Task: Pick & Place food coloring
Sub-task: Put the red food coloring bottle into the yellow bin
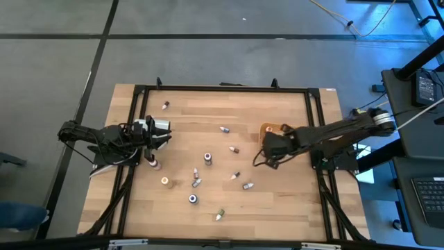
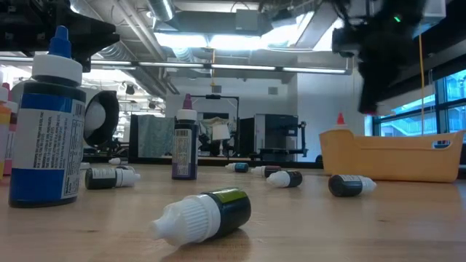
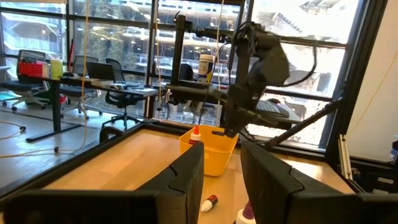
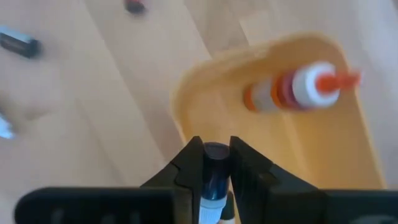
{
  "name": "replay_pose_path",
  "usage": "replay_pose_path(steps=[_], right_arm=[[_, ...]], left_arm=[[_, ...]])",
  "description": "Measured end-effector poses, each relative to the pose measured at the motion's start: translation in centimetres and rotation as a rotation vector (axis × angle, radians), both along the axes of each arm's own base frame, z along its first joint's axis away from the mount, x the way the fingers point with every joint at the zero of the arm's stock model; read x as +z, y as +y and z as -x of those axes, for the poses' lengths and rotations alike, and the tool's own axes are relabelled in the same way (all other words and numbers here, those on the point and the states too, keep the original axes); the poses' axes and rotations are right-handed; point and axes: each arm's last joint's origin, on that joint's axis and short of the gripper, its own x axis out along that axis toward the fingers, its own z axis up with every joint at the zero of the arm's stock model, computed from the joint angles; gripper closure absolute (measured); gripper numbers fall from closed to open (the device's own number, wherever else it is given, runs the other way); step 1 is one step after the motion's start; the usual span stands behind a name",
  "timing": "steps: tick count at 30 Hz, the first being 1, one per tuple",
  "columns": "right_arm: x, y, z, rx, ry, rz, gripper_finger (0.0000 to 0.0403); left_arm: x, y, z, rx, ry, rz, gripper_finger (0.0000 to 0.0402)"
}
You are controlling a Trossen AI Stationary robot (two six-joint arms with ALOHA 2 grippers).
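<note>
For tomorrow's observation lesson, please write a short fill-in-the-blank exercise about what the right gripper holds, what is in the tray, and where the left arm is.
1. The right gripper is shut on a small bottle whose body is ____.
2. That gripper is above the rim of the tan ____.
3. One bottle already lies in it; the tip of its white cap is ____.
4. The left gripper is near the table's ____ edge in the high view.

Missing words: blue; tray; orange; left

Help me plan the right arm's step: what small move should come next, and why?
Probably ease the right gripper forward over the tan tray and release. Its jaws are shut on a dark-blue bottle at the tray's rim, where an orange-capped bottle already lies.
</note>
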Motion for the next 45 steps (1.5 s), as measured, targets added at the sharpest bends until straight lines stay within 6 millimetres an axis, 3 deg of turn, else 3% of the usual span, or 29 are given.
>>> replay_pose_path(steps=[6,17,26,37,45], right_arm=[[-3.4,-1.1,3.0,-0.041,-0.006,-0.006,0.0325],[-6.9,-2.1,5.0,-0.053,0.093,0.015,0.0323],[-7.5,-2.0,5.4,-0.032,0.127,-0.029,0.0318],[-7.5,-2.0,5.4,0.042,0.151,-0.012,0.0229],[-7.4,-2.1,5.4,0.098,0.162,0.035,0.0216]], left_arm=[[0.0,0.0,0.0,0.0,0.0,0.0,0.0297],[0.0,0.0,0.0,0.0,0.0,0.0,0.0298],[0.0,0.0,0.0,0.0,0.0,0.0,0.0299],[0.0,0.0,0.0,0.0,0.0,0.0,0.0296],[0.0,0.0,0.0,0.0,0.0,0.0,0.0299]])
